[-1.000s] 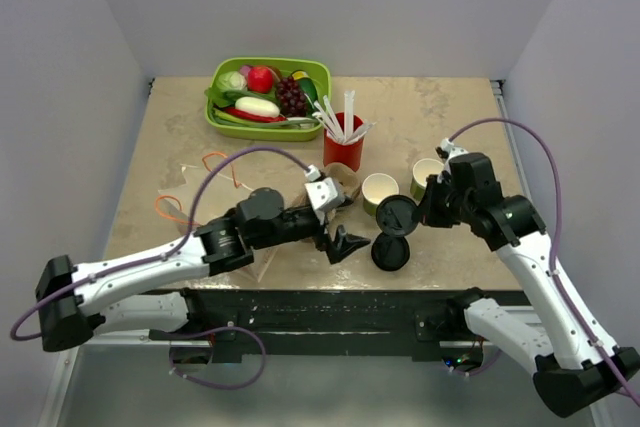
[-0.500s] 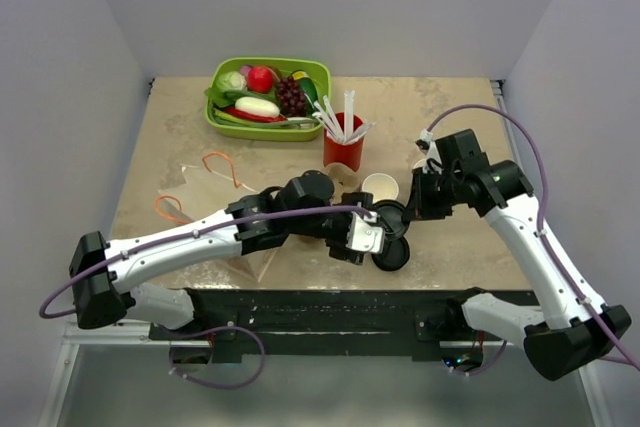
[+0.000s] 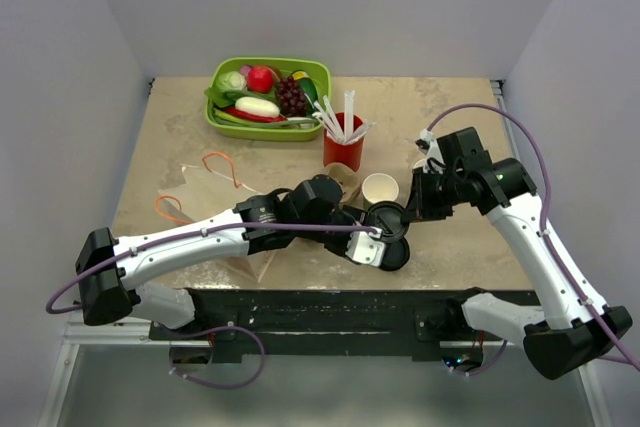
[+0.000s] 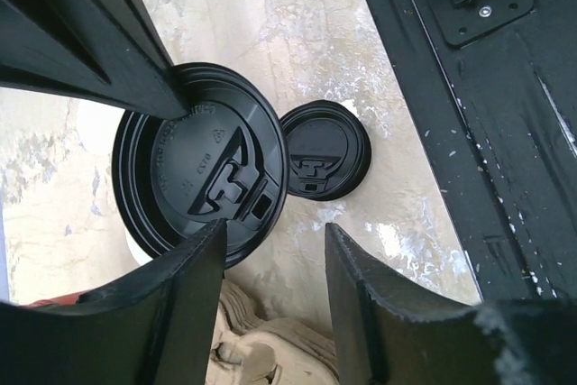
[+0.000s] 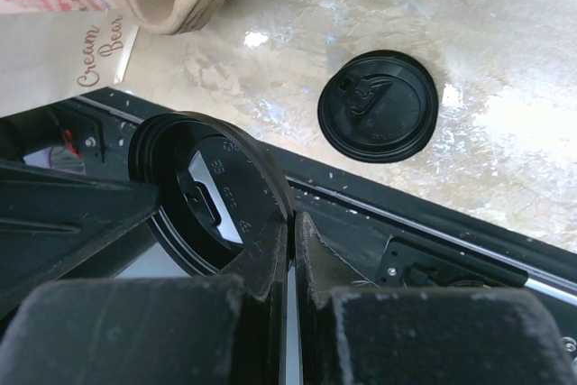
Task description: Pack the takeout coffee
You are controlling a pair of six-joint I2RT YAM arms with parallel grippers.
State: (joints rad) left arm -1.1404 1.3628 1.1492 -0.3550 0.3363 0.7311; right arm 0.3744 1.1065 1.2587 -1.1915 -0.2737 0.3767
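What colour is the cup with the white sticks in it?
The cup is red; the top view shows it best.

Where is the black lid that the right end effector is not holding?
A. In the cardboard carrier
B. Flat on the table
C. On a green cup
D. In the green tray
B: the loose lid lies flat on the table by its front edge, while the right end effector pinches the other lid by its rim.
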